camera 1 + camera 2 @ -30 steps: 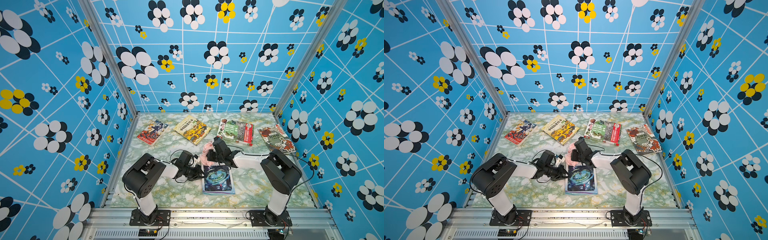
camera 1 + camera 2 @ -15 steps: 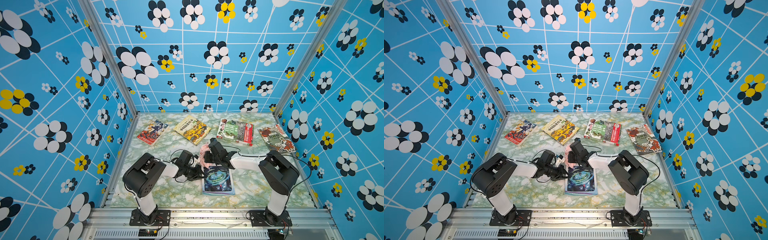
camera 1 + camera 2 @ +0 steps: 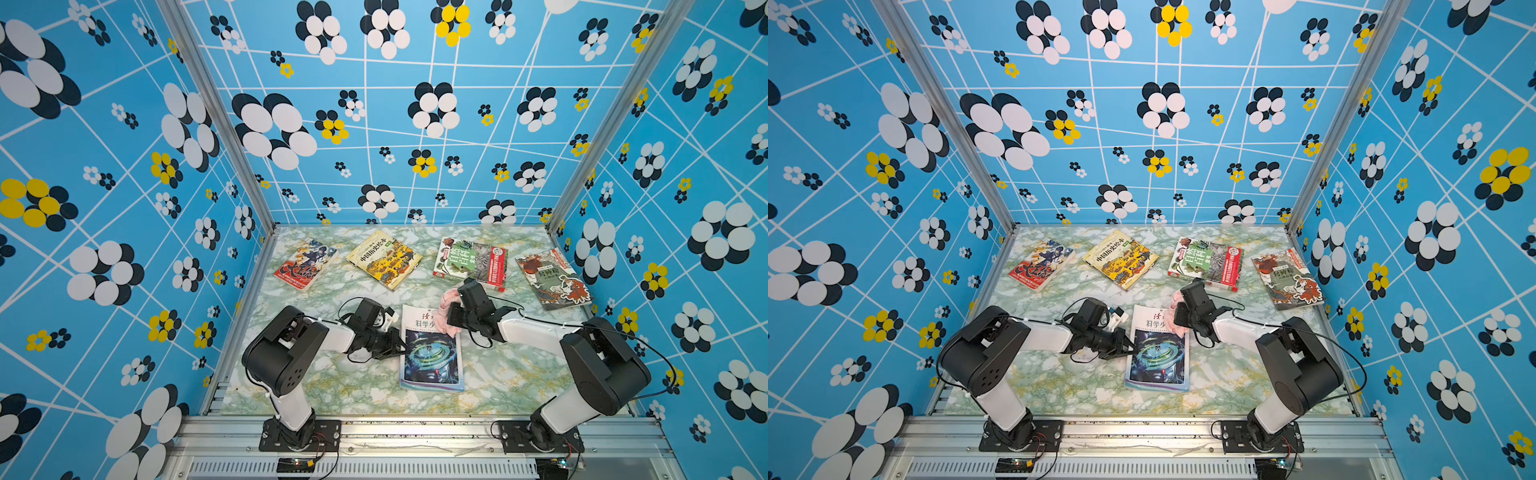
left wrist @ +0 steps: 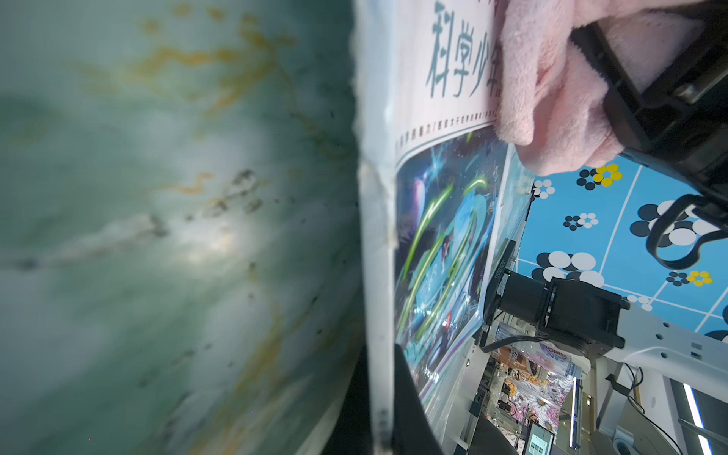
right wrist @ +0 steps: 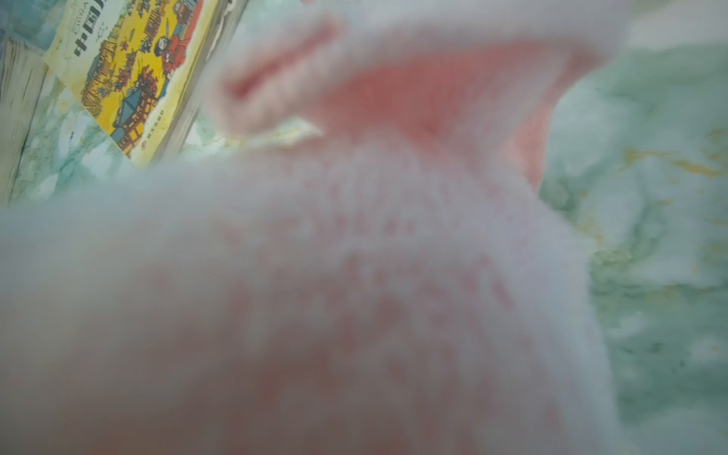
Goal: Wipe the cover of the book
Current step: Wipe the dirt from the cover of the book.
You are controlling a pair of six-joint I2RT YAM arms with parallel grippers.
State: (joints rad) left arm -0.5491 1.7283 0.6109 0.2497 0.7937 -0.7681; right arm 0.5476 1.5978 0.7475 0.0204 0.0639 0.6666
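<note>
Blue walls [image 3: 124, 137] printed with black, white and yellow flowers close in a green marble tabletop [image 3: 511, 374]. Farthest left, in the back row, a red book [image 3: 305, 264] lies flat. Nearer the front, the left arm [image 3: 291, 353] reaches low over the marble. Its left gripper [image 3: 400, 347] is pinched on the left edge of the science book [image 3: 432, 361]; in the left wrist view, dark fingers [image 4: 411, 409] sit on either side of that white edge. Behind this, a yellow book [image 3: 384, 259] lies skewed in the back row. The science book lies flat and face up near the front middle of the table, between the two arms. A pink cloth [image 3: 449, 328] sits at its far right corner, over the white title band. The right gripper [image 3: 454, 320] is clamped on the bunched fabric, which fills the right wrist view as a pink blur. Just behind that gripper lies a green book [image 3: 469, 262], and farther right a beige book [image 3: 552, 278] lies near the wall. The right arm [image 3: 602, 365] stands at the front right
</note>
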